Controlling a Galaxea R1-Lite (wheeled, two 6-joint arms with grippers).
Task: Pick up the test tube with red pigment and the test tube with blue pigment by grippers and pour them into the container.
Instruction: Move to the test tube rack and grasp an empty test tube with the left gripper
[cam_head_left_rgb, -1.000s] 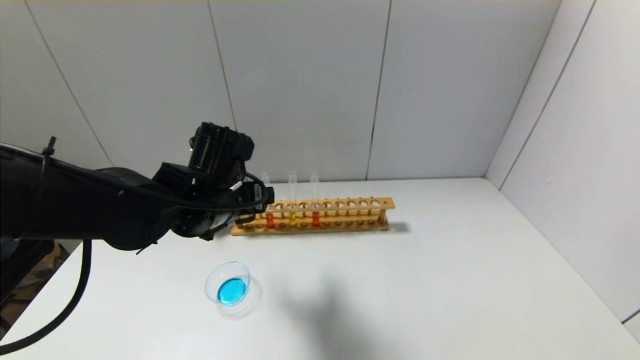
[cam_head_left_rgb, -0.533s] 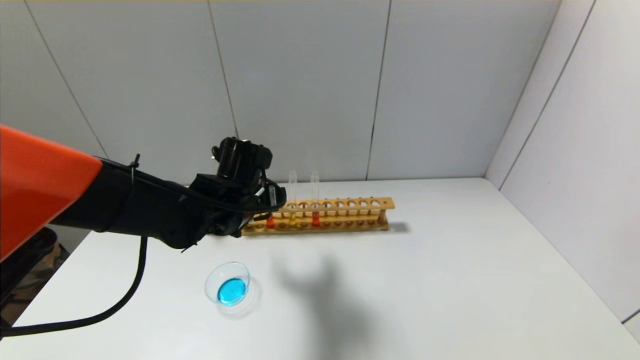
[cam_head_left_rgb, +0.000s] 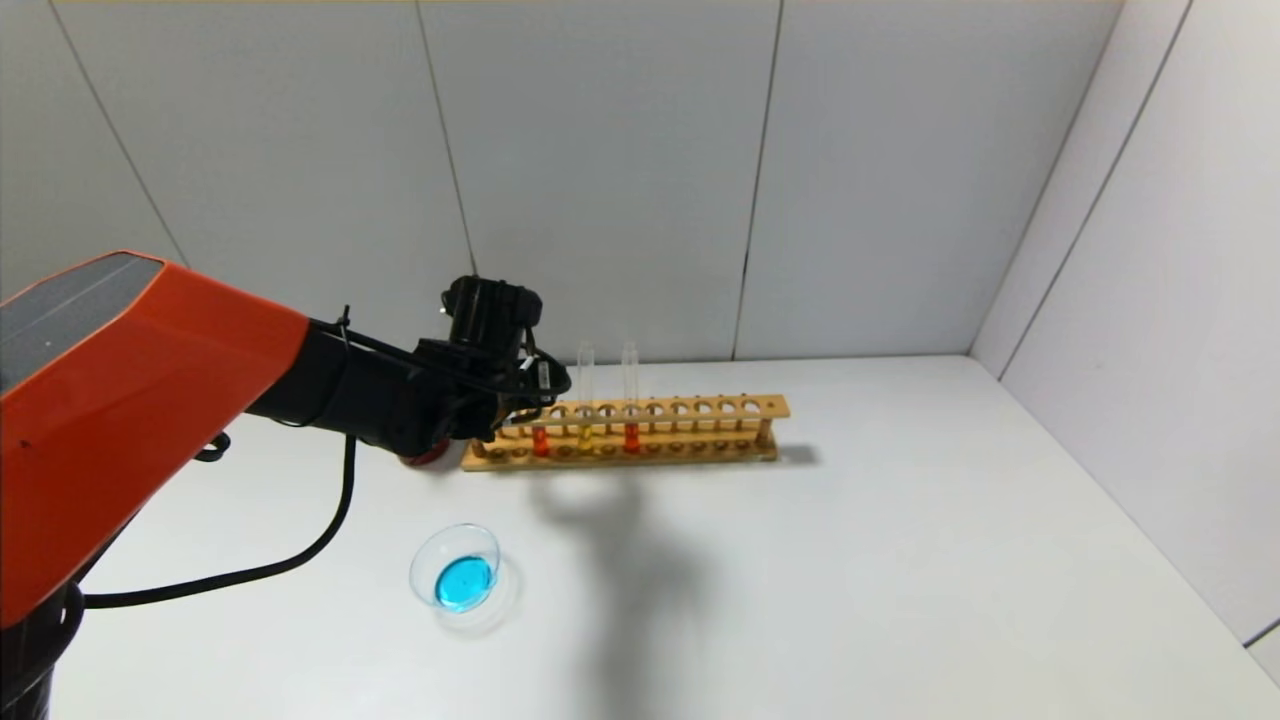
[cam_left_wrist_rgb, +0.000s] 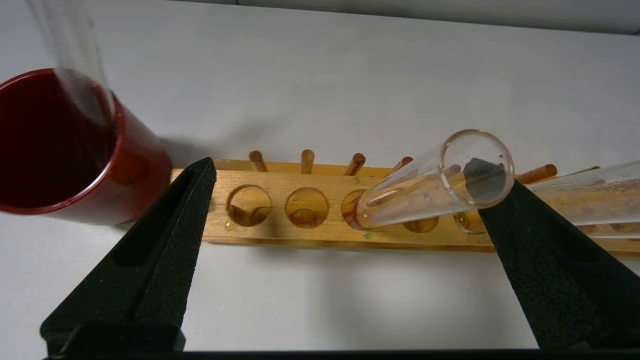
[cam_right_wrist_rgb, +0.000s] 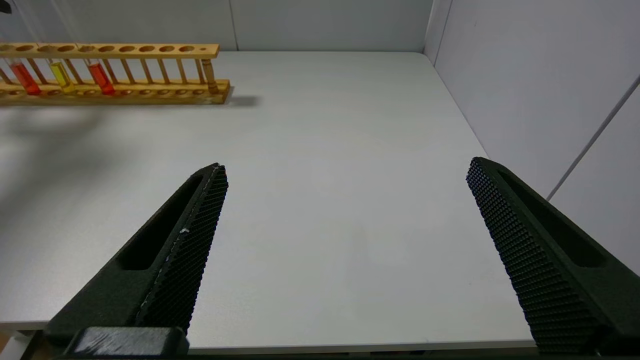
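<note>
Dish (cam_head_left_rgb: 455, 566) in front of the rack (cam_head_left_rgb: 700, 432) holds blue liquid: blue pour judged done. Red tube (cam_head_left_rgb: 540, 436) stands racked, unpoured. Left gripper (cam_left_wrist_rgb: 345, 200) above rack, jaws spread, empty. Right gripper (cam_right_wrist_rgb: 345, 210) released, idle.

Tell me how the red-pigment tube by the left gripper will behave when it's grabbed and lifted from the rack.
The test tube with red pigment is thin clear glass, so probably fragile and slippery between the left gripper's open fingers. It holds little liquid, so likely light. It stands in the wooden rack, so a sideways pull might lever it.
</note>
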